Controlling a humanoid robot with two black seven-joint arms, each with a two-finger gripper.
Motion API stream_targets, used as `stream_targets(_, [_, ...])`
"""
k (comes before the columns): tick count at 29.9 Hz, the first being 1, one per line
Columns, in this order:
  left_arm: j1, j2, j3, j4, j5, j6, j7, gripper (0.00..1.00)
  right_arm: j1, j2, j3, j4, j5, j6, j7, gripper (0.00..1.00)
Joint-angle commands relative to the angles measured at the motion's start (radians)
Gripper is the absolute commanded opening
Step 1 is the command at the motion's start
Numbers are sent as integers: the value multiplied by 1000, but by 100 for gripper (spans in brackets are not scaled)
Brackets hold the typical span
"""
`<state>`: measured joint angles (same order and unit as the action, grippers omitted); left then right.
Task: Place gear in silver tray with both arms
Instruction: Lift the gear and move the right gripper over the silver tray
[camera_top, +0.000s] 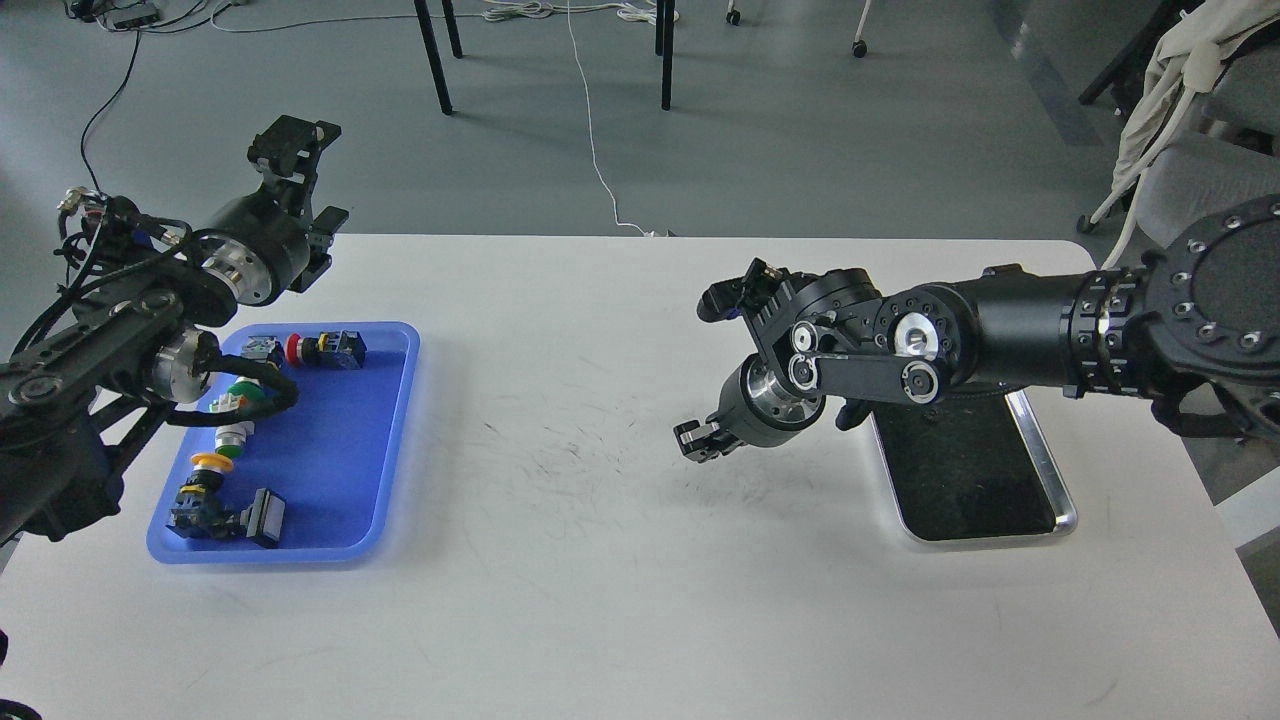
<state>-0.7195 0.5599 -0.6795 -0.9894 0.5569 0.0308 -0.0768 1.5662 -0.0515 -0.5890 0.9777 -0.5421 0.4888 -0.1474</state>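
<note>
The silver tray (1043, 462) lies at the right of the white table, its dark bottom bare where it shows, its far end hidden under my right arm. My right gripper (698, 441) hangs just above the table, left of the tray and apart from it. It is small and dark, and I cannot tell whether its fingers hold anything. My left gripper (305, 185) is raised beyond the far left corner of the table, open and empty. No gear can be made out as such.
A blue plastic tray (335, 455) at the left holds several small parts: a red-capped button (300, 347), a green one (242, 391), a yellow one (211, 461) and a black and white switch (264, 518). Chair legs and cables stand on the floor beyond the table.
</note>
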Motion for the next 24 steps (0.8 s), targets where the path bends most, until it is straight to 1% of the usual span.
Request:
stream_targets(1, [0, 0, 0, 0, 0, 0, 0, 98, 28, -164, 50, 25, -13, 0, 0, 5])
stream_targets(4, [0, -3, 0, 3, 0, 0, -1, 98, 6, -298, 49, 36, -16, 0, 0, 5])
stream_targets(6, [0, -6, 0, 5, -2, 0, -1, 98, -44, -365, 44, 49, -22, 0, 2, 5])
stream_targets(11, [0, -12, 0, 9, 0, 0, -1, 98, -179, -465, 60, 47, -131, 0, 9, 4])
stream_targets(15, [-1, -23, 3, 9, 0, 0, -1, 98, -248, -469, 86, 46, -140, 0, 9, 4])
stream_targets(24, [-4, -26, 3, 9, 1, 0, -1, 98, -287, -438, 84, 24, -179, 0, 9, 5])
